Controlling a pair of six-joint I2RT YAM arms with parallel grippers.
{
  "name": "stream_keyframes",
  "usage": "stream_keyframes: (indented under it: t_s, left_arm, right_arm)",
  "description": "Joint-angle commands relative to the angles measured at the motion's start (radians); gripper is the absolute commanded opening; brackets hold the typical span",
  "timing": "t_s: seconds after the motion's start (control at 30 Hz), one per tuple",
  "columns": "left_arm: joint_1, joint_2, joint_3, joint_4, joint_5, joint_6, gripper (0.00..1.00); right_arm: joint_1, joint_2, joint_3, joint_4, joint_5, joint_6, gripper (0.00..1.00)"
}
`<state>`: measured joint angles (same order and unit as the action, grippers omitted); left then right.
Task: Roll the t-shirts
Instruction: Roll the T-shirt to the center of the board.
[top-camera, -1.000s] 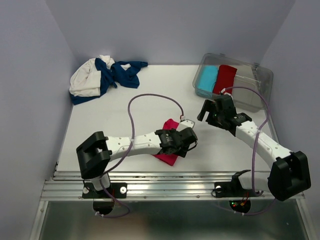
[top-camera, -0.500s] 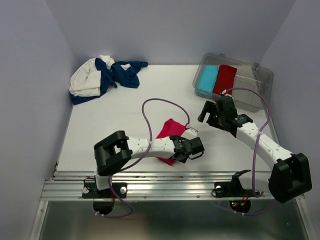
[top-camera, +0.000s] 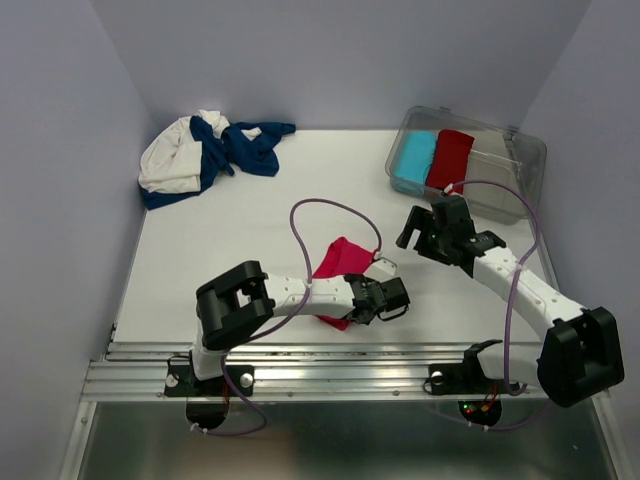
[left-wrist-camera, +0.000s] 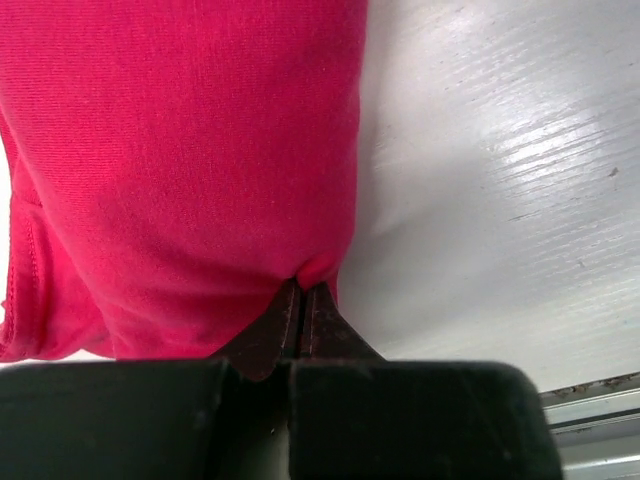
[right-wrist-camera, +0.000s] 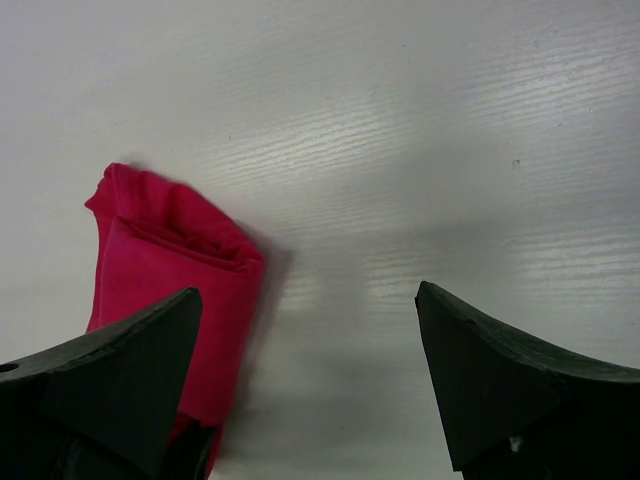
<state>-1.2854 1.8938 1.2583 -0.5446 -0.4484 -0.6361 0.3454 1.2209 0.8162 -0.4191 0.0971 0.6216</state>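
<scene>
A bright pink-red t-shirt (top-camera: 340, 262) lies folded into a narrow bundle near the table's front middle. My left gripper (top-camera: 388, 298) is low at its near right end, shut on a small pinch of its edge (left-wrist-camera: 318, 268), with the jaws pressed together. The shirt (left-wrist-camera: 180, 150) fills most of the left wrist view. My right gripper (top-camera: 422, 224) hovers to the right of the shirt, open and holding nothing. The shirt's far end (right-wrist-camera: 170, 260) shows beside that gripper's left finger (right-wrist-camera: 120, 370). A navy t-shirt (top-camera: 245, 145) and a cream-white t-shirt (top-camera: 170, 160) lie crumpled together at the back left.
A clear plastic bin (top-camera: 520, 160) stands at the back right, holding a light-blue roll (top-camera: 413, 158) and a darker red roll (top-camera: 450, 157). A purple cable (top-camera: 320, 210) loops above the pink shirt. A metal rail (top-camera: 300, 370) runs along the table's near edge.
My left gripper has come off the top of the pink shirt to its near right end and closed on the edge. The shirt shifted slightly. The right arm barely moved.
</scene>
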Motion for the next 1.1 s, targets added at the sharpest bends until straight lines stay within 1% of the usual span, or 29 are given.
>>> stream_keyframes:
  t_s: [0.0, 0.13, 0.23, 0.27, 0.3, 0.33, 0.43, 0.5, 0.53, 0.63, 0.7, 0.73, 0.87, 0.9, 1.07]
  left_arm:
    - [0.018, -0.028, -0.051, 0.095, 0.068, 0.05, 0.0]
    - [0.054, -0.158, -0.132, 0.231, 0.227, 0.11, 0.0]
    - [0.093, -0.232, -0.19, 0.316, 0.385, 0.136, 0.0]
    - [0.104, -0.248, -0.206, 0.337, 0.416, 0.142, 0.0]
    - [0.129, -0.26, -0.22, 0.378, 0.442, 0.145, 0.0]
    - [0.141, -0.287, -0.249, 0.399, 0.521, 0.145, 0.0]
    - [0.196, -0.34, -0.315, 0.483, 0.635, 0.138, 0.0]
    - [0.224, -0.366, -0.359, 0.535, 0.683, 0.127, 0.0]
    - [0.248, -0.39, -0.372, 0.537, 0.729, 0.124, 0.0]
    - [0.293, -0.427, -0.42, 0.615, 0.787, 0.107, 0.0]
    - [0.32, -0.45, -0.456, 0.659, 0.856, 0.093, 0.0]
    - [0.321, -0.455, -0.467, 0.676, 0.856, 0.087, 0.0]
    - [0.376, -0.478, -0.531, 0.762, 0.954, 0.058, 0.0]
    - [0.385, -0.481, -0.542, 0.793, 0.968, 0.052, 0.0]
    - [0.422, -0.495, -0.594, 0.838, 1.011, 0.029, 0.0]
  right_arm:
    - [-0.008, -0.043, -0.017, 0.011, -0.01, 0.001, 0.94]
    - [-0.008, -0.054, -0.025, 0.005, -0.013, -0.002, 0.94]
    - [-0.008, -0.058, -0.023, 0.003, -0.02, -0.002, 0.94]
    - [-0.008, -0.058, -0.022, 0.003, -0.02, -0.002, 0.94]
    - [-0.008, -0.061, -0.02, 0.002, -0.022, 0.0, 0.94]
    - [-0.008, -0.063, -0.017, 0.0, -0.022, 0.0, 0.94]
    - [-0.008, -0.063, -0.008, -0.001, -0.023, -0.002, 0.94]
    - [-0.008, -0.063, -0.005, -0.003, -0.025, -0.003, 0.94]
    - [-0.008, -0.061, -0.003, -0.004, -0.027, -0.003, 0.94]
    - [-0.008, -0.058, 0.0, -0.003, -0.028, -0.005, 0.94]
    - [-0.008, -0.057, 0.004, -0.003, -0.031, -0.006, 0.94]
    - [-0.008, -0.057, 0.005, -0.003, -0.033, -0.006, 0.94]
    - [-0.008, -0.055, 0.011, -0.003, -0.046, -0.016, 0.94]
    - [-0.008, -0.055, 0.011, -0.004, -0.056, -0.017, 0.94]
    - [-0.008, -0.052, 0.009, -0.003, -0.079, -0.036, 0.94]
